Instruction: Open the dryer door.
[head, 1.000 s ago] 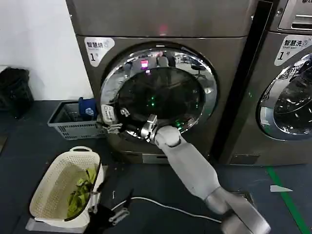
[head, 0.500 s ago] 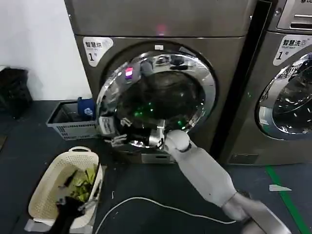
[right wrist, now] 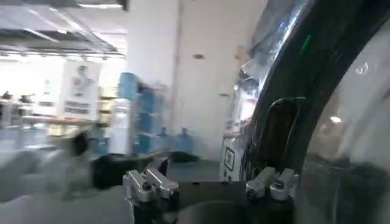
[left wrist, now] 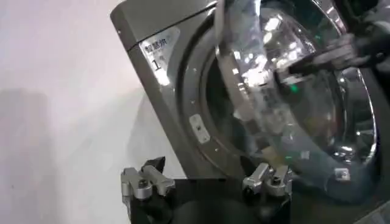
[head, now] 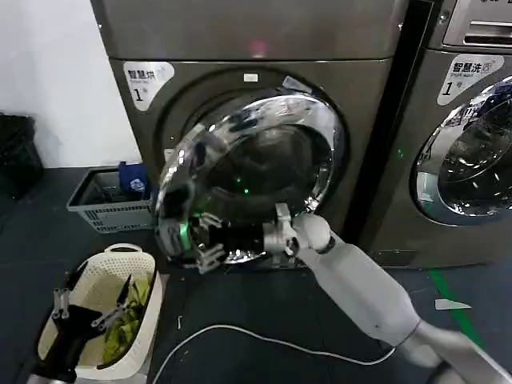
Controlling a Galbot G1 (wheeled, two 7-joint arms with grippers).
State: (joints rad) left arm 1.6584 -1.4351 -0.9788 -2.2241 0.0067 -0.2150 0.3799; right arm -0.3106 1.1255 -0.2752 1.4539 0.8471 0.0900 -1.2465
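Note:
The dryer door (head: 240, 164) stands partly open, its latch-side chrome rim (head: 178, 172) swung out from the grey dryer (head: 240, 32) toward me. My right gripper (head: 205, 246) reaches to the rim's lower part, fingers spread, one finger behind the rim. In the right wrist view the right gripper (right wrist: 207, 184) is open and the door's edge (right wrist: 286, 122) runs beside one fingertip (right wrist: 271, 181). My left gripper (head: 82, 309) hovers low above a white basket, well clear of the door. The left wrist view shows this gripper (left wrist: 206, 182) open and empty, facing the door (left wrist: 292, 91).
A white laundry basket (head: 128, 252) with green cloth stands on the floor at the left. Behind it is a grey crate (head: 104, 208). A second machine (head: 472, 120) stands at the right. A white cable (head: 264, 341) lies across the dark floor.
The door has swung further out from the dryer, its latch side coming toward me. My right gripper moved with the rim. My left gripper moved left over the basket.

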